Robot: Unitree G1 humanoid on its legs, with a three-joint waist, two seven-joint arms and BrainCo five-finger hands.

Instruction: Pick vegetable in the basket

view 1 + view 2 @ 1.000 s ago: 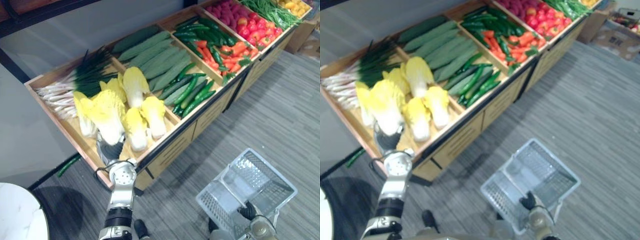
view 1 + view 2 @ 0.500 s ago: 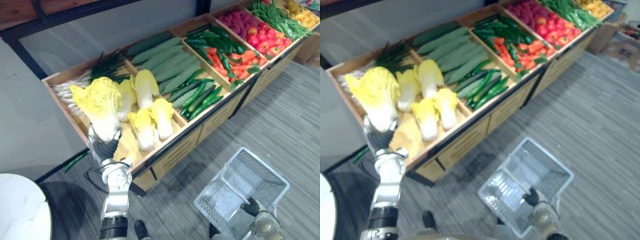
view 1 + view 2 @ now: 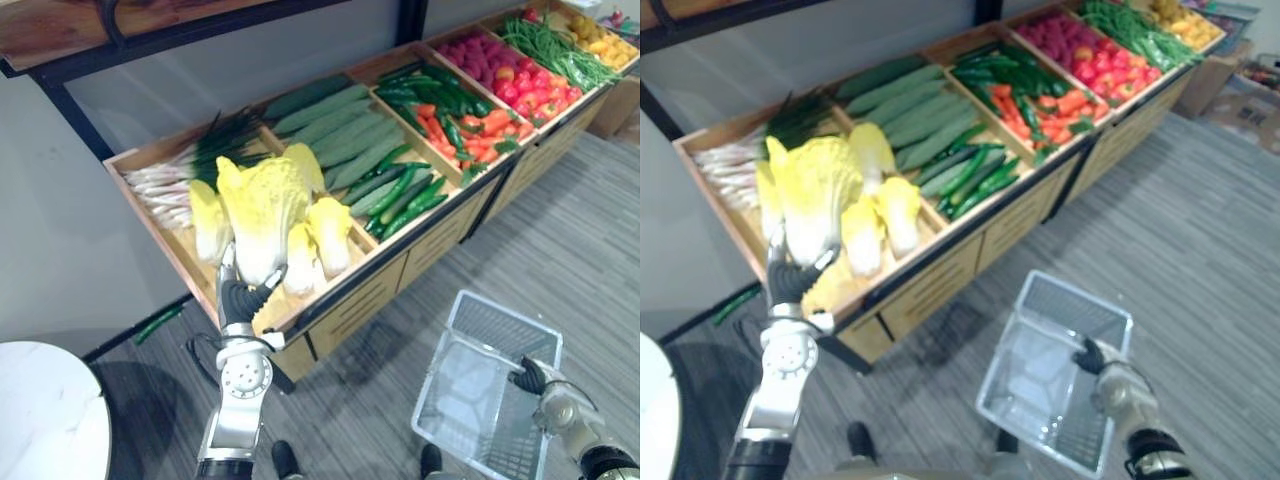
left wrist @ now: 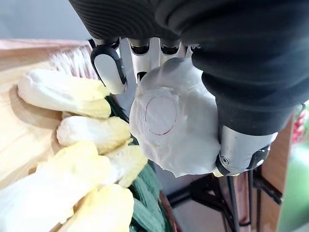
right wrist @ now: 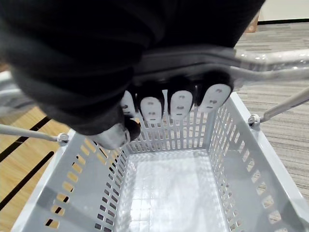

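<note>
Yellow-leaved cabbage (image 3: 262,205) stands upright above the left end of the stall (image 3: 360,300), its white stem clenched in the left hand (image 3: 240,300). In front of the stall, the right hand (image 3: 530,375) carries the basket (image 3: 500,312), which looks empty.

In the left wrist view, fingers (image 4: 108,67) wrap the cabbage's pale cut base. That base is likely the firm part and the place to hold. The leafy top looks soft, bulky and easily bruised, and probably makes it top-heavy.

In the right wrist view, the right hand's fingers are curled round the basket's handle (image 5: 260,65).
</note>
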